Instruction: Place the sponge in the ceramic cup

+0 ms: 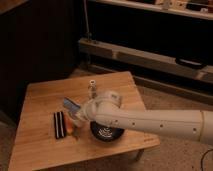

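One end effector (76, 114) grips sponge (70, 105) above table (35, 100) middle; edges close together.

A single raised camera looks obliquely down, from middling range, at the wooden table (40, 95), with the gripper (76, 118) above its middle.

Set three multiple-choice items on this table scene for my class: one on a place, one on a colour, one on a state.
1. Where is the striped rectangle? A on the floor; B on the wooden table; C on a shelf.
2. What colour is the bowl? A black; B red; C white.
3. How is the gripper? A wide open, holding nothing; B out of view; C shut on the sponge, over the table's middle.

Key: 1 B, it lies flat on the tabletop. 2 A, it is mostly dark. 3 C, the sponge sits tilted at the gripper's tip.
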Robot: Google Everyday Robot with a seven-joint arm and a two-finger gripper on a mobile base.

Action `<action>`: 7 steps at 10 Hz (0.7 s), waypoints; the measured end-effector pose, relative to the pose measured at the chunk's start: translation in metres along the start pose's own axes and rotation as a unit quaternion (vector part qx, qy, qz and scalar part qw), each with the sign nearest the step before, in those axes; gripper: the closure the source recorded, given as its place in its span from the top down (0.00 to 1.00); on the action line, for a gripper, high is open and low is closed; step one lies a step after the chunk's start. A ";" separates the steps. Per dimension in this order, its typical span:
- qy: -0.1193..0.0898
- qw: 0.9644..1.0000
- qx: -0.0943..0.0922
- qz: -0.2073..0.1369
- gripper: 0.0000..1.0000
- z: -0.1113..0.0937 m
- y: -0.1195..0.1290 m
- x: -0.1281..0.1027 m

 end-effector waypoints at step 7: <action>0.014 1.000 0.005 0.001 0.72 0.001 -0.001 0.002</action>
